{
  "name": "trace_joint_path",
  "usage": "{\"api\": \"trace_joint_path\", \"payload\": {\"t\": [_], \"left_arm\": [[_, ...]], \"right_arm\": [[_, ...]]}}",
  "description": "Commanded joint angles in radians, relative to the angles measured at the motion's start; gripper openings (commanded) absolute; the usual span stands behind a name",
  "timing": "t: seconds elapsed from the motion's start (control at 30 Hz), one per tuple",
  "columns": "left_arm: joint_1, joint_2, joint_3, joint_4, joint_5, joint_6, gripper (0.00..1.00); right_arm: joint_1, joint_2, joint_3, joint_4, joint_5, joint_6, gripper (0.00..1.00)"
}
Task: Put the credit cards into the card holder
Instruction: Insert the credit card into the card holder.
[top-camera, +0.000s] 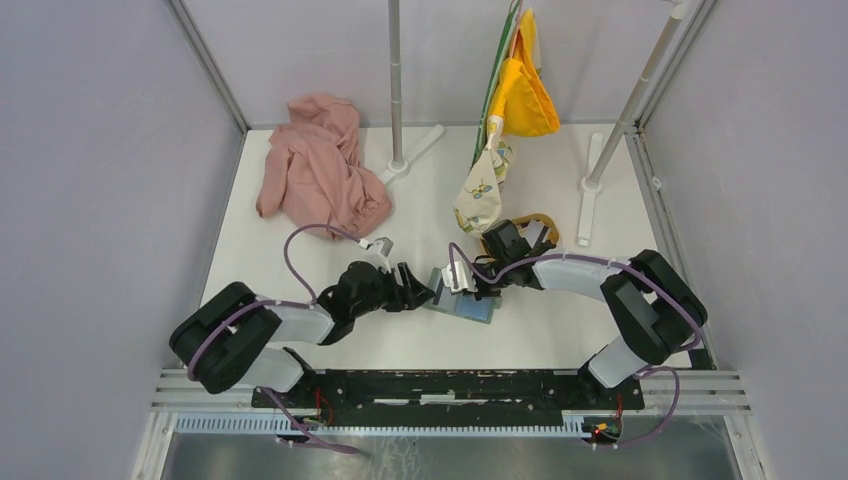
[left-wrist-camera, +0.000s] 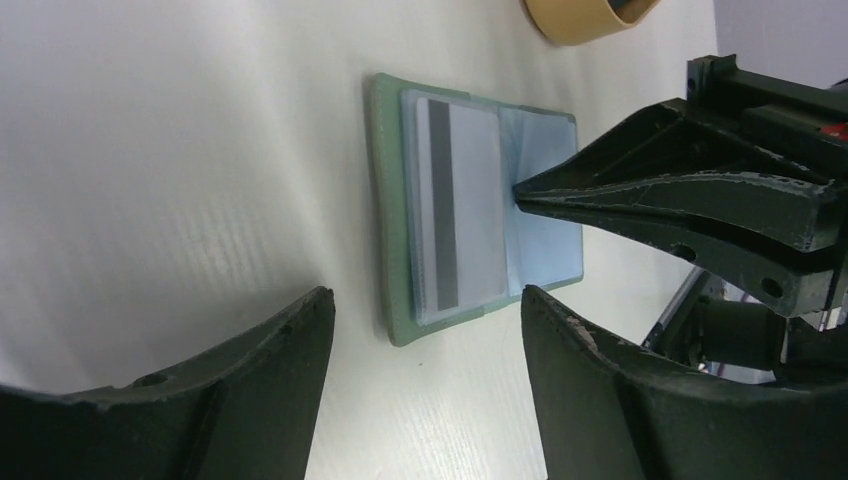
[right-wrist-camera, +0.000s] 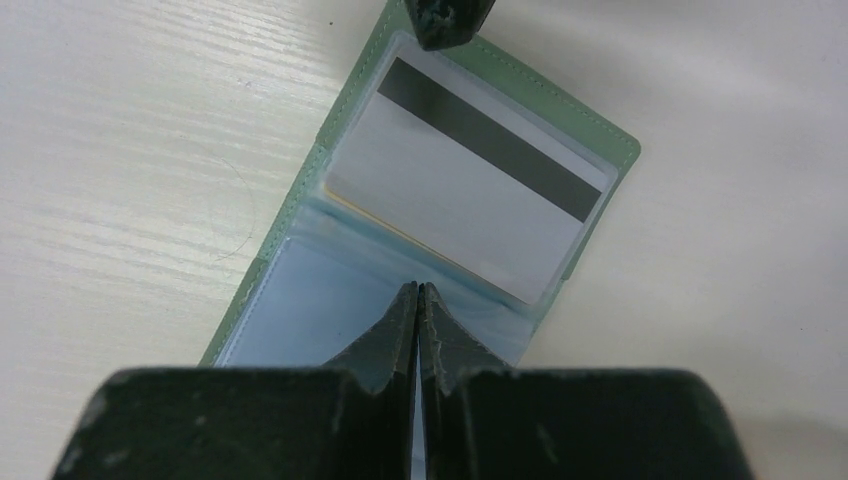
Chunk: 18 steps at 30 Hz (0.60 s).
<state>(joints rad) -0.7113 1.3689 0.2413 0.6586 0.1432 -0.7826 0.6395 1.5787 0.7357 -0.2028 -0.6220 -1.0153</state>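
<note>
Card holder, a flat sage-green folding wallet (right-wrist-camera: 338, 125), lies open on the white table (top-camera: 420, 340) between my two grippers, not far in front of the arm bases. One pale grey card with a dark stripe (right-wrist-camera: 470, 200) sits in its clear pocket. My right gripper (right-wrist-camera: 417, 292) has its fingers pressed together, with the tips touching the wallet's inner fold. My left gripper (left-wrist-camera: 425, 300) stands with jaws apart at the wallet's edge and holds nothing. Behind the right gripper I see an oval light-wood tray (top-camera: 530, 225). Farther back are a crumpled pink cloth (top-camera: 320, 165) and a hanging yellow fabric (top-camera: 525, 95).
</note>
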Motion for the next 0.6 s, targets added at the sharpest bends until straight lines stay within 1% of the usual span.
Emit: {"api": "trace_joint_path", "payload": {"t": [0.0,0.17,0.23,0.33,0.4,0.47,0.5,0.57], "left_arm": [[0.012,0.089,0.013,0.168,0.115,-0.048,0.73],[0.016,0.206,0.03,0.285,0.189,-0.082,0.68],[0.016,0.264,0.03,0.37,0.224,-0.11,0.65],[0.019,0.342,0.019,0.553,0.27,-0.159,0.59],[0.019,0.374,0.018,0.633,0.284,-0.18,0.55],[0.018,0.379,0.028,0.627,0.27,-0.176,0.52],[0.018,0.372,0.035,0.585,0.258,-0.167,0.48],[0.015,0.355,0.05,0.495,0.22,-0.142,0.38]], "right_arm": [[0.012,0.027,0.009,0.023,0.056,0.012,0.06],[0.017,0.046,0.021,0.012,0.086,0.015,0.06],[0.021,0.055,0.027,0.004,0.096,0.014,0.06],[0.025,0.062,0.031,-0.003,0.105,0.015,0.06],[0.025,0.065,0.033,-0.006,0.105,0.016,0.06],[0.025,0.062,0.037,-0.007,0.094,0.022,0.06],[0.024,0.059,0.037,-0.009,0.084,0.027,0.06],[0.024,0.052,0.047,-0.016,0.059,0.039,0.06]]}}
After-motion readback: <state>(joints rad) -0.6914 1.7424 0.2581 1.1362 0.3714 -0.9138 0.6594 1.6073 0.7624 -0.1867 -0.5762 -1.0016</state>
